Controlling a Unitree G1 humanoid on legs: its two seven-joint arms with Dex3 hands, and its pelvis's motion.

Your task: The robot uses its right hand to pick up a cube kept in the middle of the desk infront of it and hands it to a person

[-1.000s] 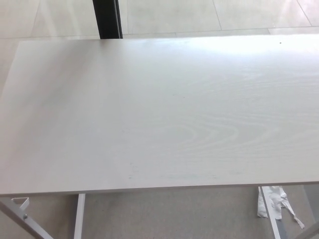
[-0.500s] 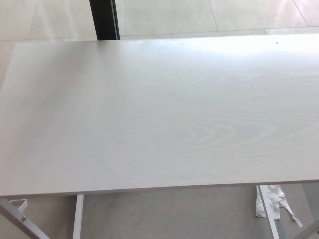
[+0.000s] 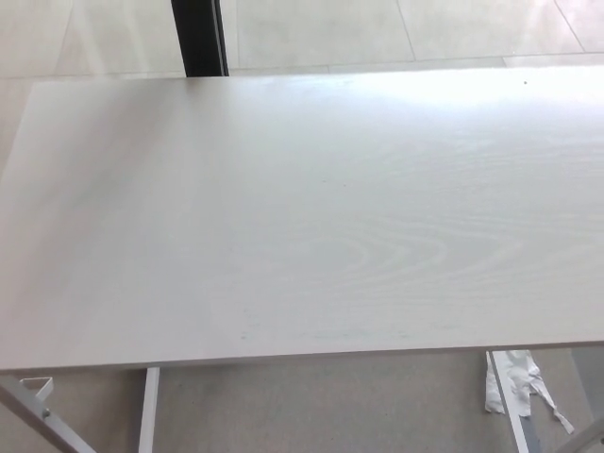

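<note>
Head view only. Shows a pale desk [image 3: 302, 236] with light wood grain, filling almost the whole picture from left edge to right edge. Shows bright glare on the far right part of the desk and one small dark speck [image 3: 526, 83] close to its far edge.

Behind the desk, near its far left corner: a black post [image 3: 198, 38], upright on a shiny tiled floor [image 3: 396, 28]. Under the near edge of the desk: a white leg [image 3: 148, 411] on the left, a slanted metal bar [image 3: 38, 408] at the near left corner, and a crumpled white scrap [image 3: 517, 382] near the right leg, on a grey floor [image 3: 321, 406].

Cannot find the cube anywhere on the desk in this view, so cannot say where it is. Cannot see the right hand or the left hand, so cannot tell whether spread, pressed together or pinching something.

Compared with one second ago: whole picture shifted a little to the left, post and desk edges together, so only a small move of the camera. Compared with half a second ago: almost the same, the far edge of the desk only slightly lower. Nothing on or around the desk changed place.
</note>
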